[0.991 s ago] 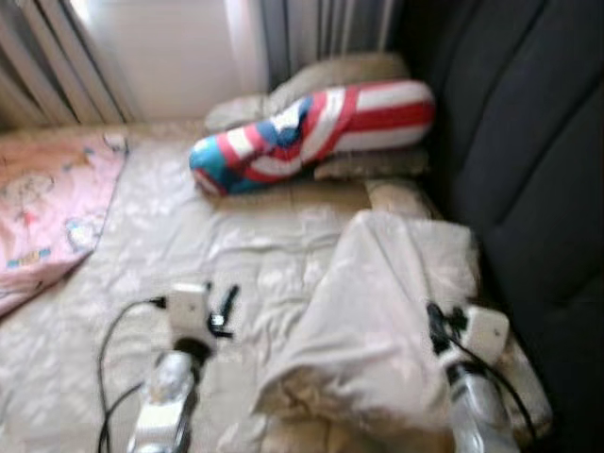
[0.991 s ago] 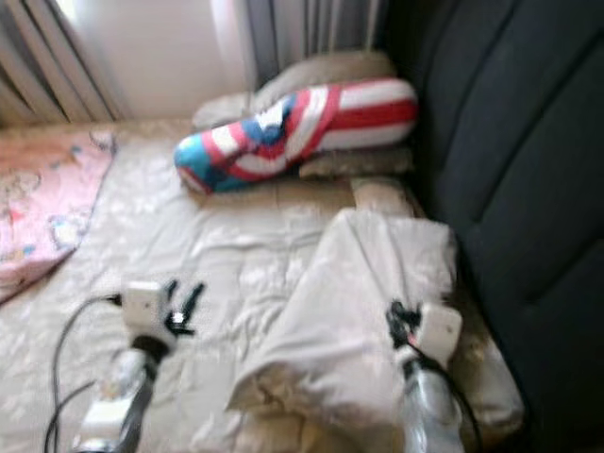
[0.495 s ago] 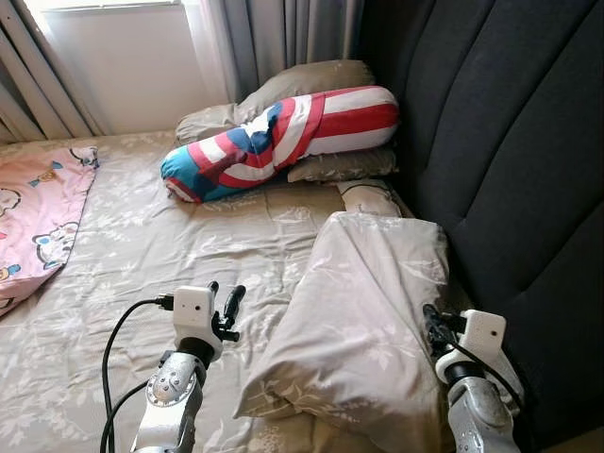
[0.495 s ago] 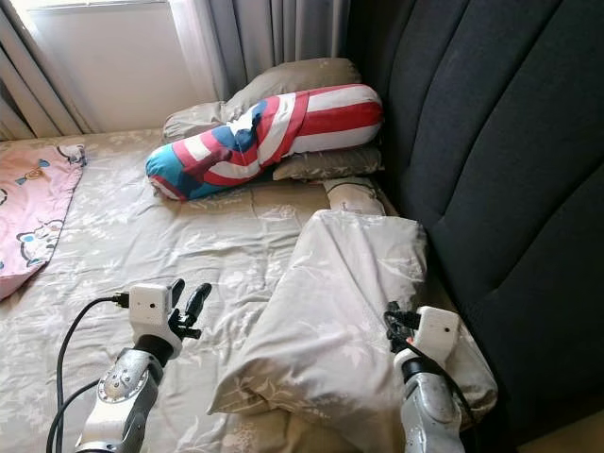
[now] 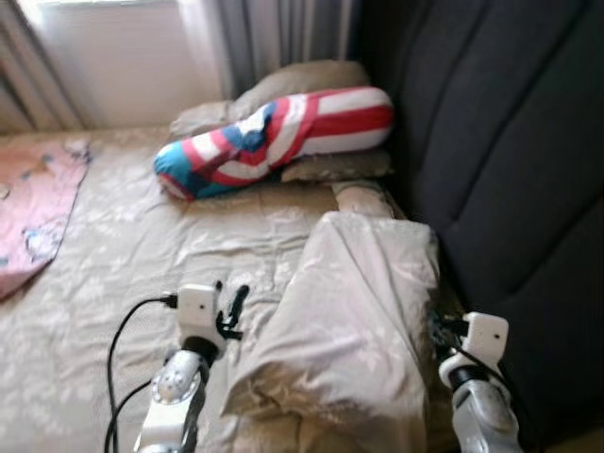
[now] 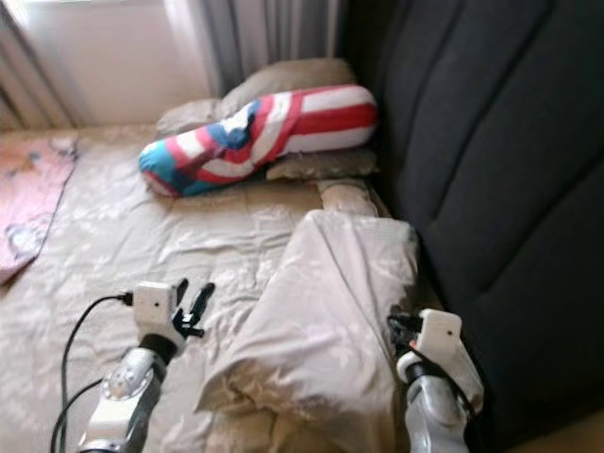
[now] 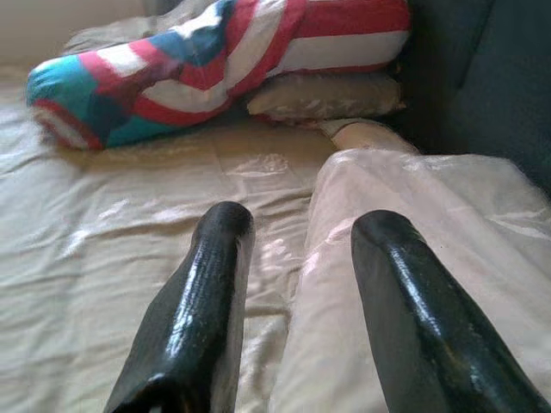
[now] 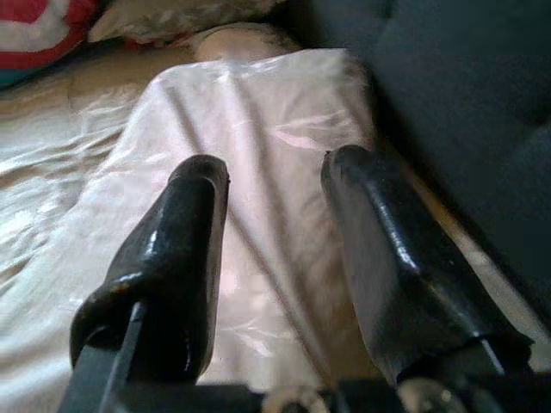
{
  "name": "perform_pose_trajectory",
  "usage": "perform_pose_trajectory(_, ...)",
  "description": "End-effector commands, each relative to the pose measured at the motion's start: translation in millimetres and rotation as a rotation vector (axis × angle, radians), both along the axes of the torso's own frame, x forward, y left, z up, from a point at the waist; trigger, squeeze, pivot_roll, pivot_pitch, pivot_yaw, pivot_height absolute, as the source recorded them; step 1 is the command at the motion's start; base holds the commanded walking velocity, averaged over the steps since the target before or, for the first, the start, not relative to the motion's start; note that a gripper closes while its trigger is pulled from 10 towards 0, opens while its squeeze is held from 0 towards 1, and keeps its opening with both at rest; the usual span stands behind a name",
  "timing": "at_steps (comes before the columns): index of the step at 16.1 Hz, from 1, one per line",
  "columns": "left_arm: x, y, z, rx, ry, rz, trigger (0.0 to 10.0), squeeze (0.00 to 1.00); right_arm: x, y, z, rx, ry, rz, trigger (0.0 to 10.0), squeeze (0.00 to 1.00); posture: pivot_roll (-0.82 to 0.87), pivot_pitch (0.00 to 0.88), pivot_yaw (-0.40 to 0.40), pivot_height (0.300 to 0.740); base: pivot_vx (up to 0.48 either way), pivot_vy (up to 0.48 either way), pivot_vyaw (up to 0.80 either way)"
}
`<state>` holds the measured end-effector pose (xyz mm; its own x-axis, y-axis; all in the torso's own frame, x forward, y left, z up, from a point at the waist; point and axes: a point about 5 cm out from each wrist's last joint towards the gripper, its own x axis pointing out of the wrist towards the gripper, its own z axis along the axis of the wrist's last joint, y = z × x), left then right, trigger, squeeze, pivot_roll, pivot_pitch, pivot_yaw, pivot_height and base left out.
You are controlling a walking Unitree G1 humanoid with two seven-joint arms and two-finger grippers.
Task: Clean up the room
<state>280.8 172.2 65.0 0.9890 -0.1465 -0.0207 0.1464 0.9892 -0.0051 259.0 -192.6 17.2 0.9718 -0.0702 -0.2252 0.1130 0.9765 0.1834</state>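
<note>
A large beige pillow lies crumpled on the bed's beige sheet, close to the dark headboard. My left gripper hovers open just off the pillow's left edge, with nothing between its fingers. My right gripper is open at the pillow's right edge, between pillow and headboard, its fingers pointing along the pillow cover. A red, white and blue striped bolster rests on two smaller beige pillows at the far end.
The padded dark headboard runs along the right side. A pink patterned blanket lies at the bed's left. Grey curtains and a bright window stand behind the bolster. A black cable loops from my left wrist.
The camera has shifted a little and the picture is blurred again. Both grippers stay open at about the same places beside the pillow.
</note>
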Motion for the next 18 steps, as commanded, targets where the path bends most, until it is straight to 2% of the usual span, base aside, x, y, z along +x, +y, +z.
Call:
perform_pose_trajectory(1,0.5,1.2,1.5,-0.004,-0.004,0.010,10.0,0.00,-0.8,0.8,-1.9,-0.002,0.017,0.008,10.0,0.00,-0.10,0.005,-0.008,0.740,0.000,0.000,0.00)
perform_pose_trajectory(11,0.8,2.3,1.7,-0.002,-0.001,0.016,10.0,0.00,-1.4,-0.6,-4.2,-0.003,0.034,-0.004,10.0,0.00,-0.10,0.021,-0.011,0.740,0.000,-0.050,0.00)
perform_pose_trajectory(12,0.7,2.1,1.8,-0.003,-0.001,0.015,10.0,0.00,0.3,-2.2,0.8,0.007,0.003,-0.018,10.0,0.00,-0.10,0.023,-0.010,0.740,0.000,0.000,0.00)
perform_pose_trajectory(14,0.1,2.2,3.4,-0.002,-0.011,0.018,10.0,0.00,3.0,-1.2,9.3,-0.050,-0.045,0.002,10.0,0.00,-0.10,0.026,-0.010,0.740,0.000,0.000,0.00)
perform_pose_trajectory(16,-0.3,1.3,5.5,-0.007,-0.021,0.016,10.0,0.00,5.6,5.0,17.2,-0.040,-0.098,0.036,10.0,0.00,-0.10,0.028,-0.010,0.740,0.000,0.000,0.00)
perform_pose_trajectory(18,0.6,0.0,6.7,-0.009,-0.025,0.012,10.0,0.00,6.8,8.0,18.3,-0.040,-0.100,0.054,10.0,0.00,-0.11,0.030,-0.010,0.740,0.000,0.000,0.00)
